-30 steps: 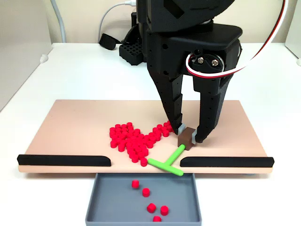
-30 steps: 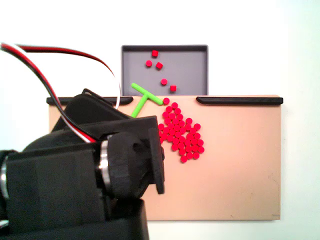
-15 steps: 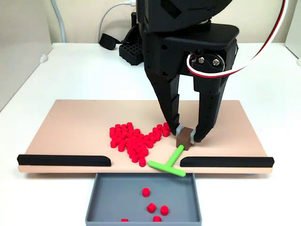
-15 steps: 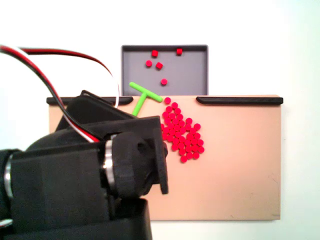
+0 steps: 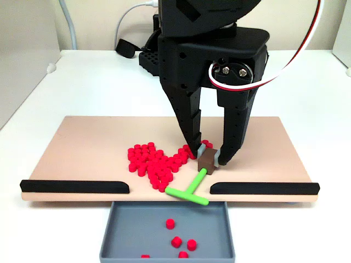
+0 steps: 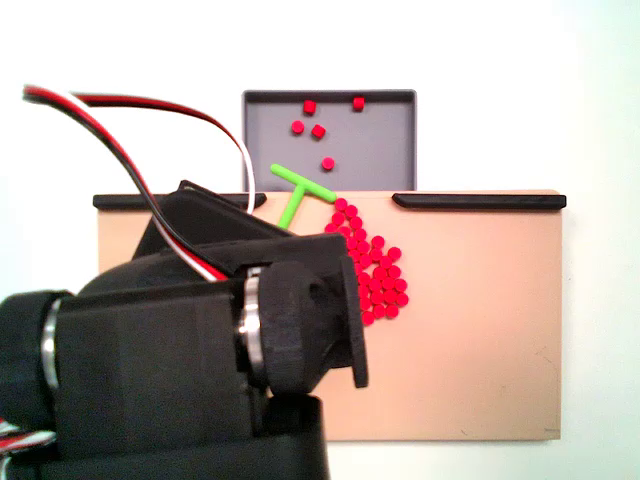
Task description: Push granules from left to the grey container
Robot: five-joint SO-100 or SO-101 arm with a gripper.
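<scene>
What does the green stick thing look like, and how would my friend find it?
Look at the tan board and find the gap between its two black strips, just above the grey tray. The green stick lies there, its handle held in the gripper. It is T-shaped, unlike the round red pellets beside it.

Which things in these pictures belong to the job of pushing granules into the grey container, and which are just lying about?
Belong to the job:
granules
grey container
green pusher stick
gripper, shut on the stick's brown block
tan board with its black strips

Just lying about:
white cable
black strap at the back
</scene>
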